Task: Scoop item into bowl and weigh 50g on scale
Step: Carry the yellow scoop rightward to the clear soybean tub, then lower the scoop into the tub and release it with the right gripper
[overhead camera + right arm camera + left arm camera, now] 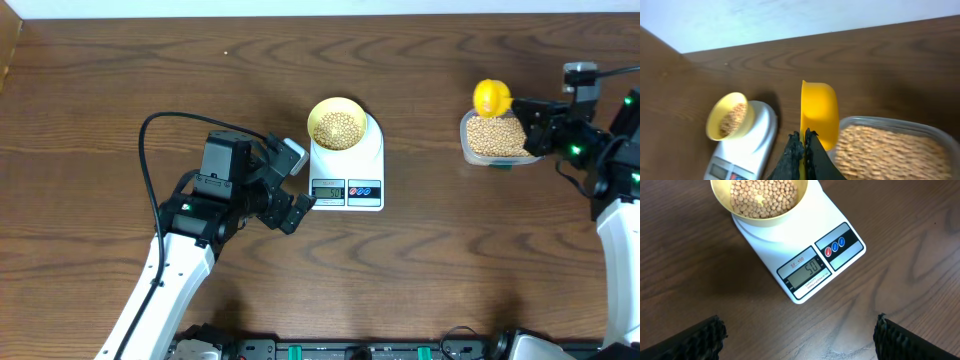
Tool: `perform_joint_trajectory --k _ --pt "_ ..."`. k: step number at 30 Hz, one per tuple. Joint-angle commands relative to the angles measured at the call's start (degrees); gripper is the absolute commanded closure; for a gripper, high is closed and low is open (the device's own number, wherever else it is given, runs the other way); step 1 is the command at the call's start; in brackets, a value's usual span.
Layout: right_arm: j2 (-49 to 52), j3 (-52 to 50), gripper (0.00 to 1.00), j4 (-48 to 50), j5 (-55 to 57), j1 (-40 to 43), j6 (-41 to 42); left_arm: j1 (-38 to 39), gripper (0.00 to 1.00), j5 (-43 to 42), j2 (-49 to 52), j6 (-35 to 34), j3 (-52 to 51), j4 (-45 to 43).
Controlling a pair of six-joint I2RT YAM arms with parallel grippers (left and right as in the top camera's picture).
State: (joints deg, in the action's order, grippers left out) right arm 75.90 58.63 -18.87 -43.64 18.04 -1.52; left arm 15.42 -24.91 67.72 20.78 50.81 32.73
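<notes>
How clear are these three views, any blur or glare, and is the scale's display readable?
Overhead: even light, sharp, but the scale display is too small to read. Left wrist: crisp, display shows 50, soft shadow beside the bowl. Right wrist: softest; beans beside the scoop smear together, wall washed out.

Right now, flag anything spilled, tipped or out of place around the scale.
Nothing stands out: the bowl sits upright on the scale, the beans are inside it, and no loose ones show on the table.
</notes>
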Motion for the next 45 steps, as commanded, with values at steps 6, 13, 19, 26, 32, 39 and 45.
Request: perform_joint_trajectory --k 6,13,19,26,32,39,45 --pt "-0.9 0.2 0.99 -3.58 1.73 4.79 -12.5 -0.24 0.03 0.33 0.11 -0.31 -0.07 -0.04" --pt "-0.92 0.2 0.99 -8.92 4.68 4.83 -19.26 -0.24 0.03 0.33 0.11 -0.31 -0.07 -0.07" --pt "-0.98 0.2 0.99 -11.17 11.1 4.74 -25.86 -0.24 0.03 0.33 0.11 -0.31 -0.07 -0.07" --pt "-1.01 0.2 0.99 -10.49 14.43 1.9 -42.38 -0.24 0.03 0.33 0.11 -0.31 -0.07 -0.04" --pt "-1.01 0.2 0.99 -10.47 25.24 -4.24 -51.34 -0.24 0.03 0.33 0.11 -0.31 -0.07 -0.04" --pt "-1.01 0.2 0.99 -10.27 29.99 -6.99 -43.17 -0.24 0.03 0.33 0.11 -0.31 -0.07 -0.04" --pt "-1.01 0.2 0.98 -10.4 29.57 -6.78 -14.91 -0.24 0.03 0.33 0.11 -0.31 -0.07 -0.04"
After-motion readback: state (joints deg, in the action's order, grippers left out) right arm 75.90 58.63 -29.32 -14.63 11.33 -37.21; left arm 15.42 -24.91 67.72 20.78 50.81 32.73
